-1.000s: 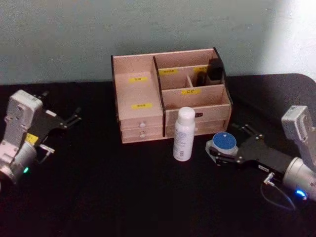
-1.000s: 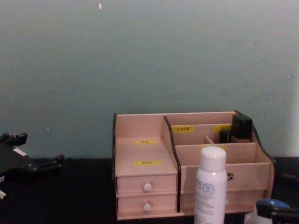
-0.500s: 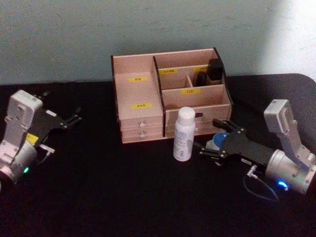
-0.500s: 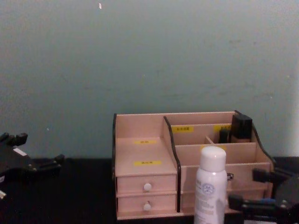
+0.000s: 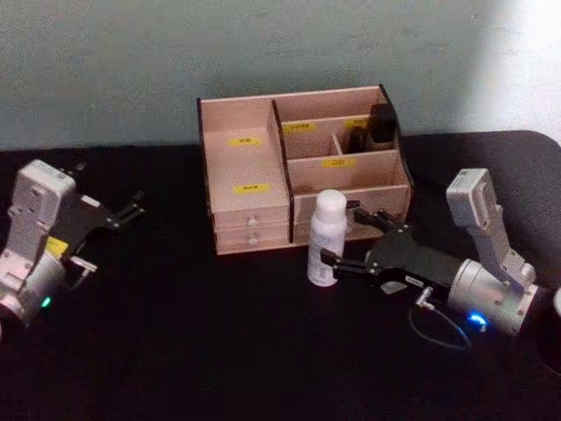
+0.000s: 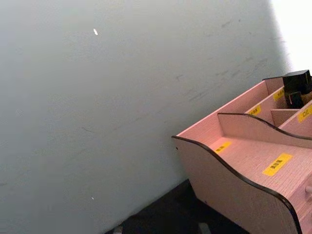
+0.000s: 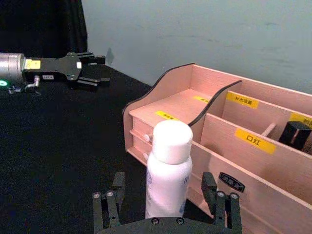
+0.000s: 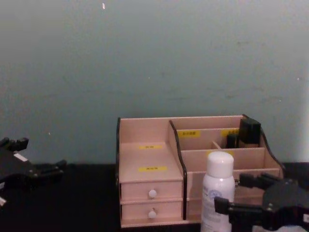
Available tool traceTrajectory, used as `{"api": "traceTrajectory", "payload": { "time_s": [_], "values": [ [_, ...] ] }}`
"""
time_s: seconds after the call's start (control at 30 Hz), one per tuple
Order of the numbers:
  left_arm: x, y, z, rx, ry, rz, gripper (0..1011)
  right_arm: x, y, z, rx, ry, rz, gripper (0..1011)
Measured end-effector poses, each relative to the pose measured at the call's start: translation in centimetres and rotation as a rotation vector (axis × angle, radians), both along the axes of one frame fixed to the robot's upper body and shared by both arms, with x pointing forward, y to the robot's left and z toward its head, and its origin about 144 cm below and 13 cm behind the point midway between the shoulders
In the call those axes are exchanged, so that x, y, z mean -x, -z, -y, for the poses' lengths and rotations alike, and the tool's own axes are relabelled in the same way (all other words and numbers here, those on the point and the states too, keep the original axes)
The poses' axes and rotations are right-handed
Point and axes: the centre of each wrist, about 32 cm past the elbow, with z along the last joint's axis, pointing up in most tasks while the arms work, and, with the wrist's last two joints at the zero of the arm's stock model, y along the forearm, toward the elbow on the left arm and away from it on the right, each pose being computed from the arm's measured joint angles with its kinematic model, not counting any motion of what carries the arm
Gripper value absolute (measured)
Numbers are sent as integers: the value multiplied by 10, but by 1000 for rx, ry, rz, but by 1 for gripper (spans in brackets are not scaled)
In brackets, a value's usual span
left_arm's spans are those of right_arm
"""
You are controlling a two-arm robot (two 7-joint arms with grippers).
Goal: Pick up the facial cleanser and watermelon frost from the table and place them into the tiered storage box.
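The cleanser (image 5: 326, 237) stood upright on the table (image 5: 219, 351) at centre frame in the head view, just before the box (image 5: 223, 175). The right gripper (image 5: 338, 231) reached in from the lower right with jaws spread to either side of the bottle, whose long axis ran vertical across their closing line. The left gripper (image 5: 133, 209) sat parked at the left edge, jaws parted, well apart; the frost jar was hidden, probably behind the right gripper.

A yellow label (image 7: 254, 141) on the tiered storage box's (image 7: 273, 180) front divider reads "口红"; the other yellow labels are too small to read.
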Motion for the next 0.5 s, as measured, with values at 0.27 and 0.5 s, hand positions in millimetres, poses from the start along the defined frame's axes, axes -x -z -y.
{"api": "traceTrajectory", "payload": {
  "time_s": [0.27, 0.5],
  "values": [
    [0, 0, 0, 0, 0, 0, 1001, -8, 3, -6, -9, -9, -21, 1003],
    [0, 0, 0, 0, 0, 0, 1001, -13, 5, -10, -11, -8, -30, 1003]
  ]
}}
